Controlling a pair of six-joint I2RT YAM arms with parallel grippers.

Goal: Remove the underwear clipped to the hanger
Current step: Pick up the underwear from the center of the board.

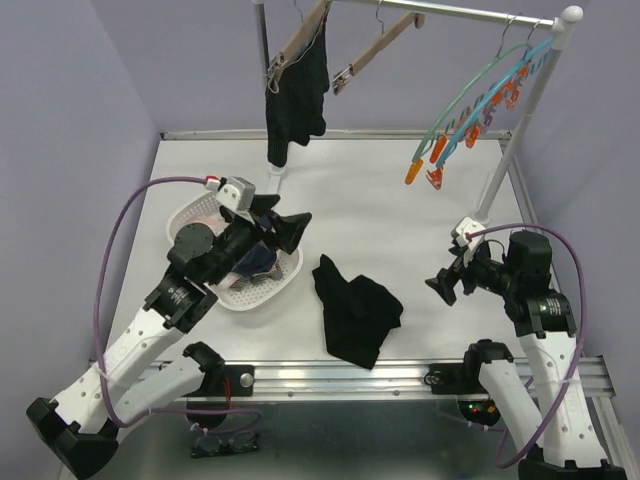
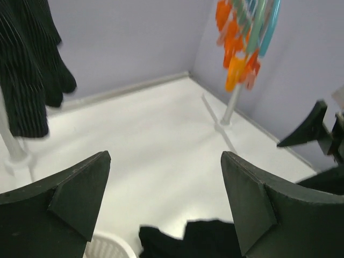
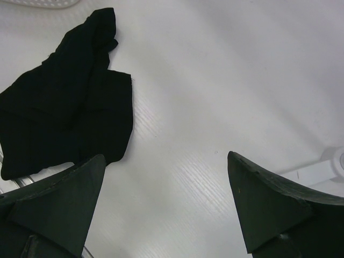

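- Plainly, the left claw (image 1: 283,222) (image 2: 165,161) has its jaws wide apart with nothing between them; it hovers over the far rim of the white basket (image 1: 182,216), looking out across the table (image 1: 400,200).
- The right claw (image 1: 445,282) (image 3: 165,158) is spread just as wide and empty, low over bare tabletop on the right.
- In the basket, a navy piece (image 1: 255,266) shows under the left arm; what else lies there is mostly hidden.
- Between the two arms, one black pair (image 1: 355,315) (image 3: 64,97) lies crumpled on the table, its long axis running roughly near to far, slanting a little to the right.
- One clipped pair (image 1: 297,85) (image 2: 27,64) is still on the tilted wooden hanger (image 1: 300,40) at the far left of the rail (image 1: 450,12). Its long axis is vertical, top edge at the clips, free end pointing down.
- By my reading, the step in hand is the turn towards this last garment.
- The next move calls for the left claw to rise, close on the cloth just below the clips, and pull downward until it slips free.
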